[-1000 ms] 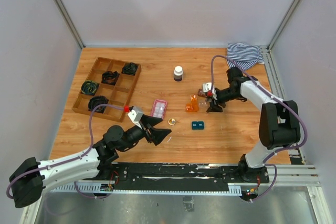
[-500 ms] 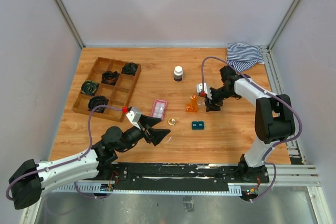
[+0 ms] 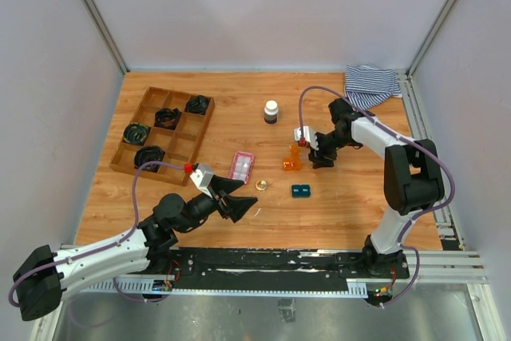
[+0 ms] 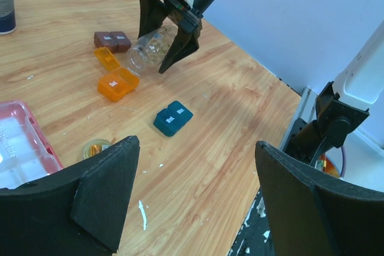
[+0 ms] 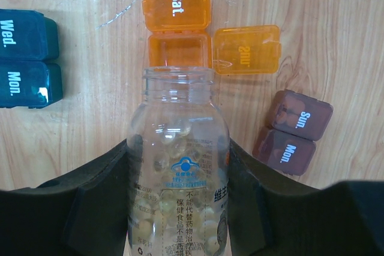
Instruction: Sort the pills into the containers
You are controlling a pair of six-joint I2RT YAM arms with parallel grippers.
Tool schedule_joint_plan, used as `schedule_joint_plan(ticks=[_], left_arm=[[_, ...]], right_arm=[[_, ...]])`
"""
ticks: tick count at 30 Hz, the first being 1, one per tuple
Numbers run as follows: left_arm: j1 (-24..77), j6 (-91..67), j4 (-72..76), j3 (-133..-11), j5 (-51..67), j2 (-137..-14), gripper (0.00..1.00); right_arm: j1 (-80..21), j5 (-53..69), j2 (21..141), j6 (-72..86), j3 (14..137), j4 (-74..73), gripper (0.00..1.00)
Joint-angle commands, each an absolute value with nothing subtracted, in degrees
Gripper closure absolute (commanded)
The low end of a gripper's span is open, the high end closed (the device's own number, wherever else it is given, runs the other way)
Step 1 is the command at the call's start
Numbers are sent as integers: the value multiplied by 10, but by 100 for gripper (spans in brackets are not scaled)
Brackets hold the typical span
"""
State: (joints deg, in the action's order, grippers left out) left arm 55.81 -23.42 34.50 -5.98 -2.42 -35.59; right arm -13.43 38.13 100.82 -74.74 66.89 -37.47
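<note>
right pincer (image 3: 319,154): squeezing clear plastic pill bottle (image 5: 178,166) round its middle | bottle: probably light, slippery | left pincer (image 4: 195,148): wide open, empty

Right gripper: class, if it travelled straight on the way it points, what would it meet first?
Probably the orange case, whose open compartment lies just ahead of the mouth of the held bottle; depth is unclear.

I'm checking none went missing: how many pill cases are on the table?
4. Pink case left of centre; orange case open at the mouth of the held bottle; brown case beside it; teal case apart, toward the near edge. None looks hidden.
</note>
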Motion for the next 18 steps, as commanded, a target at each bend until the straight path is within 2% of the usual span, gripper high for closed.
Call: schedule_joint_plan(ticks=[1, 18], left_arm=[[556, -232, 348, -55, -31, -348, 16], [556, -233, 338, -56, -35, -343, 16]], right_arm=[[-150, 363, 1017, -734, 688, -381, 96], [-177, 316, 1020, -713, 697, -386, 96]])
